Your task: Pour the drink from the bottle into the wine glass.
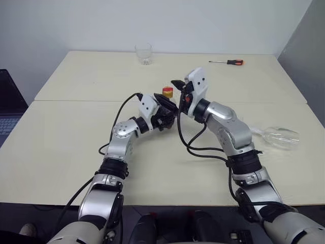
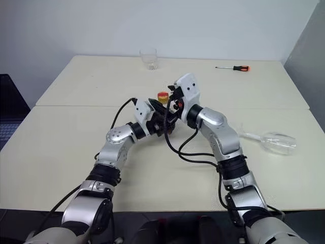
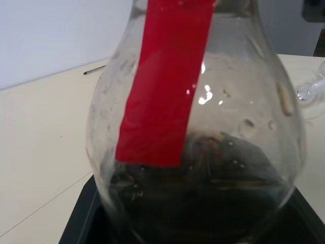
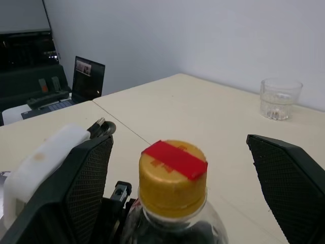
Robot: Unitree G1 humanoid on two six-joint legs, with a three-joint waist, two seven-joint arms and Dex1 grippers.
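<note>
I see the left gripper (image 1: 170, 116) pinching the clear bulbous bottle (image 3: 203, 142), yellow cap (image 4: 172, 175) on; right gripper (image 4: 180, 168) spread wide.

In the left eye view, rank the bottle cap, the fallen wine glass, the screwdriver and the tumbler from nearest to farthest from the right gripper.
1. bottle cap, right beside the right gripper, between the two grippers.
2. tumbler, at the table's far edge.
3. screwdriver, far right side.
4. wine glass, lying on its side at the right edge.
The tumbler and screwdriver are nearly too close to call.
</note>
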